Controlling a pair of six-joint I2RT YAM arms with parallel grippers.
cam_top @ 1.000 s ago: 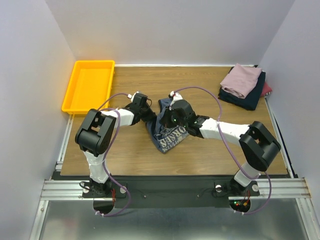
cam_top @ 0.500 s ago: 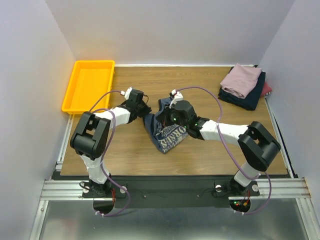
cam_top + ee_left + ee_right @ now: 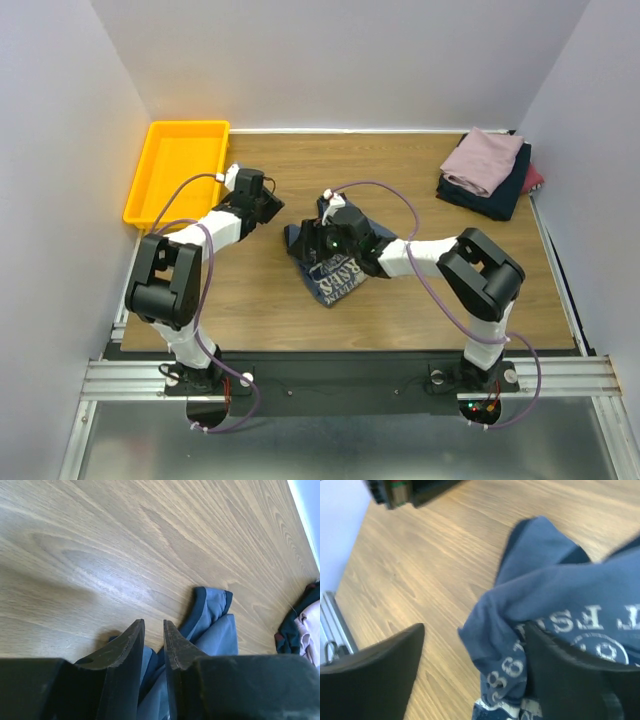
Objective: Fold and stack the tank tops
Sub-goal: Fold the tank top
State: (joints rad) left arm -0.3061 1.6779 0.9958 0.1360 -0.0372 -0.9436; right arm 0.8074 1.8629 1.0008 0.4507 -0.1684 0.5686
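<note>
A slate-blue tank top (image 3: 335,270) with pale lettering lies crumpled at the table's middle. My right gripper (image 3: 312,240) is low over its left part. In the right wrist view its jaws (image 3: 476,627) stand wide open, and a fold of the lettered cloth (image 3: 555,590) lies between them, against the right finger (image 3: 570,675). My left gripper (image 3: 265,205) hangs apart from the top, up and to its left. Its fingers (image 3: 153,624) are a little apart with nothing between them, and the blue cloth (image 3: 215,630) lies beyond them. Folded mauve-pink (image 3: 483,160), navy (image 3: 495,195) and maroon (image 3: 535,178) tops are stacked at the back right.
A yellow plastic tray (image 3: 178,170) stands at the back left, close behind the left arm. Walls close the table in on three sides. The stack of tops (image 3: 305,625) shows at the right edge of the left wrist view.
The left gripper let go of the blue top and drew back up-left toward the tray. The right gripper opened wide and slid left over the top.
</note>
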